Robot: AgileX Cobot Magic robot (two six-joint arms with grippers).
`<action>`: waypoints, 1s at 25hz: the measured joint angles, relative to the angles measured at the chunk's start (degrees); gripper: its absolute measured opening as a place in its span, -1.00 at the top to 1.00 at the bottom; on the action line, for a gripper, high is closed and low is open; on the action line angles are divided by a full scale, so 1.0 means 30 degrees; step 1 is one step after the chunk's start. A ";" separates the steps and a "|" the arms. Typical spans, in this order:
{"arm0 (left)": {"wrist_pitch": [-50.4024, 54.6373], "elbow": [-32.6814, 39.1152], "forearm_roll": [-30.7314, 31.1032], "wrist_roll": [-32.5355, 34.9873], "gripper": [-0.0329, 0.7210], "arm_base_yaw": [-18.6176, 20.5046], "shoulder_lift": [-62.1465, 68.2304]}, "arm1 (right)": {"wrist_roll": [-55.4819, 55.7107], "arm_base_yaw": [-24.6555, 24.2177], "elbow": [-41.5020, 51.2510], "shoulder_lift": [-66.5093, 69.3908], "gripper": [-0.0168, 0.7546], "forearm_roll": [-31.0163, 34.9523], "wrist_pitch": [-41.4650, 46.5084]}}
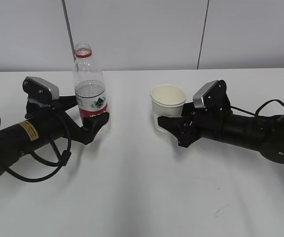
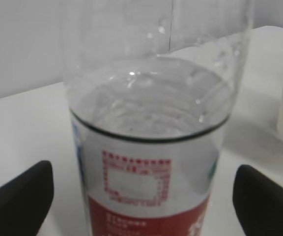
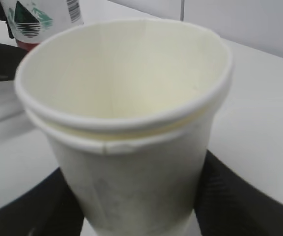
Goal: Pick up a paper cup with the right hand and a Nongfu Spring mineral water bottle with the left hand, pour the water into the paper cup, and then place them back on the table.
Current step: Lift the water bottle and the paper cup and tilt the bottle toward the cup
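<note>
The tall clear plastic Nongfu Spring mineral water bottle with its red-and-white label (image 1: 89, 89) stands upright and uncapped on the left of the plain white matte surface (image 1: 142, 197), and the clear water (image 2: 149, 105) fills it to just above the label. The black left hand with the yellow sticker (image 1: 93, 126) has its fingers (image 2: 18, 196) spread wide on either side of the bottle's lower body; in the left wrist view a clear gap shows on both sides, so it holds nothing yet. The small cream-white paper cup with a rolled rim (image 1: 167, 106) stands upright and looks empty, well apart from the bottle to its right. The black right hand with the silver-grey block (image 1: 162, 124) brackets the cup's base, its fingers (image 3: 240, 196) closed against the wall. This looks like the grasping step, with neither thing lifted. The next move calls for the left fingers to close firmly on the bottle, before raising either
</note>
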 joint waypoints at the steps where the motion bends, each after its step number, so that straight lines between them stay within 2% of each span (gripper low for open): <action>1: 0.0000 -0.0186 0.0041 -0.0024 -0.88 0.0000 0.0129 | 0.0000 0.0000 0.0000 0.0000 -0.21 0.0000 0.0000; 16: 0.0020 -0.1284 0.0085 -0.0060 -0.79 -0.0020 0.1194 | 0.0000 0.0000 0.0000 0.0000 -0.21 -0.0162 -0.1334; 21: 0.0020 -0.1428 -0.0337 -0.0083 -0.65 -0.0547 0.1194 | 0.0000 0.0000 0.0000 0.0000 -0.21 -0.0244 -0.1543; 25: 0.0020 -0.1902 -0.0432 -0.0102 -0.62 -0.0985 0.1194 | 0.0000 0.0000 0.0000 0.0000 -0.21 -0.0266 -0.1552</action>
